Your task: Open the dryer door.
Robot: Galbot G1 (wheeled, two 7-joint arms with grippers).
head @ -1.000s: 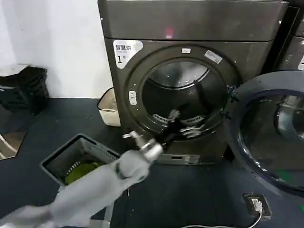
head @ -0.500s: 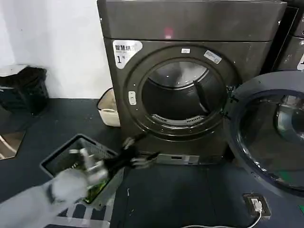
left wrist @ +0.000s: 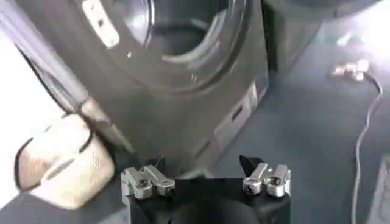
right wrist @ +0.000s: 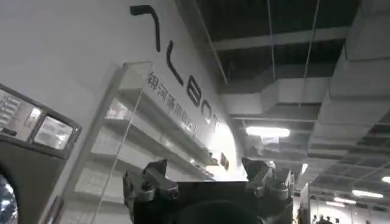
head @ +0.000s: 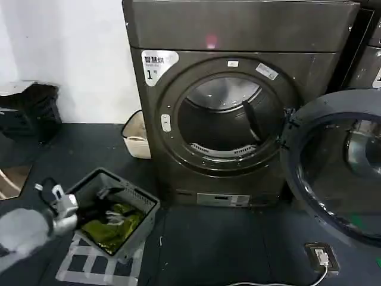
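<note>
The dryer [head: 238, 30] is a dark grey-brown machine with a "1" sticker and a pink light. Its drum opening [head: 226, 119] is uncovered. The dryer door [head: 339, 167] hangs swung out to the right, dark inner side and tinted glass facing me. My left gripper [head: 106, 205] is low at the left, over the grey basket and well away from the door. In the left wrist view that gripper [left wrist: 203, 164] is open and holds nothing, with the dryer front [left wrist: 183, 103] beyond it. My right gripper [right wrist: 207, 167] is open and empty, pointing up at a ceiling.
A grey basket [head: 140, 229] holding green cloth stands on the floor left of the dryer, over white tape marks [head: 89, 265]. A beige bag [head: 136, 137] leans by the wall. A neighbouring machine [head: 366, 59] stands right. A floor socket with cable [head: 321, 257] lies under the door.
My left arm has drawn back from the drum opening, down and left, to above the basket. The door has stayed swung open on the right.
</note>
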